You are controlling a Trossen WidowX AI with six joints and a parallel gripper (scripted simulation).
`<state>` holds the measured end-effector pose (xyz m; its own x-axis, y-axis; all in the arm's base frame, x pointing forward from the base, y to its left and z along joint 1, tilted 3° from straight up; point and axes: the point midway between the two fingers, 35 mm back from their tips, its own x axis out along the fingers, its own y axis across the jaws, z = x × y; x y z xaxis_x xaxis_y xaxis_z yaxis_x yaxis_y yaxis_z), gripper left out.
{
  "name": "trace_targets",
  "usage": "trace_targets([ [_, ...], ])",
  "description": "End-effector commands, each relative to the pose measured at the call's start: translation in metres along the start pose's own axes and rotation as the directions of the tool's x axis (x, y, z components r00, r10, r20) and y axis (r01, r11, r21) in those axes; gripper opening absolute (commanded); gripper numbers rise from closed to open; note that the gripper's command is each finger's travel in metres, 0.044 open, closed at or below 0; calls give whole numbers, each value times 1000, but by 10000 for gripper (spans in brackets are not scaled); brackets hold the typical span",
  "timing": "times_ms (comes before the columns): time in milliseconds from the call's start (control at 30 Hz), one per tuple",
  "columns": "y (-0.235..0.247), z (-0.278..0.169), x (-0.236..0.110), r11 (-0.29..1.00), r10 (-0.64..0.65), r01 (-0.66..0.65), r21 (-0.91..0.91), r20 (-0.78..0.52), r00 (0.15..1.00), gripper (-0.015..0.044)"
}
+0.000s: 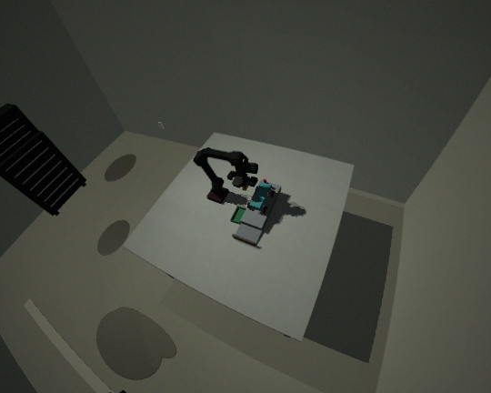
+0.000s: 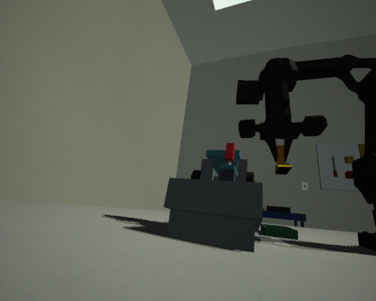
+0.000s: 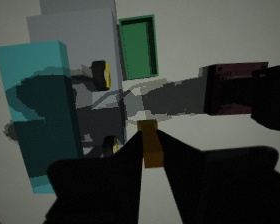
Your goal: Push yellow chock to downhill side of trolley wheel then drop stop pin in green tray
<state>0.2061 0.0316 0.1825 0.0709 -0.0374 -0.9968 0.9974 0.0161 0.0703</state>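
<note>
Hanging from gripper (image 2: 280,161), pinched by its orange handle (image 2: 280,152): yellow chock (image 2: 283,168), airborne beside trolley (image 2: 221,162).

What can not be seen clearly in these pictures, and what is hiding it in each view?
- Chock body: wrist view shows only its orange handle and part of the yellow body; the gripper fingers cover the rest.
- Stop pin: absent from the wrist view; only a red dot in the top view.
- Trolley wheels: mostly behind the ramp block in the exterior view.
- Green tray: partly behind the ramp there.

Bare workroom — table (image 1: 202,236), black rack (image 1: 11,114).
</note>
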Motion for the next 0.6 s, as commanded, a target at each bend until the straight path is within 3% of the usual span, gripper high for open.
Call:
trace_targets([
  [0,2,11,1,1000,1,-1,-1,-5,1000,0],
  [567,13,66,4,1000,2,-2,-1,0,1000,0],
])
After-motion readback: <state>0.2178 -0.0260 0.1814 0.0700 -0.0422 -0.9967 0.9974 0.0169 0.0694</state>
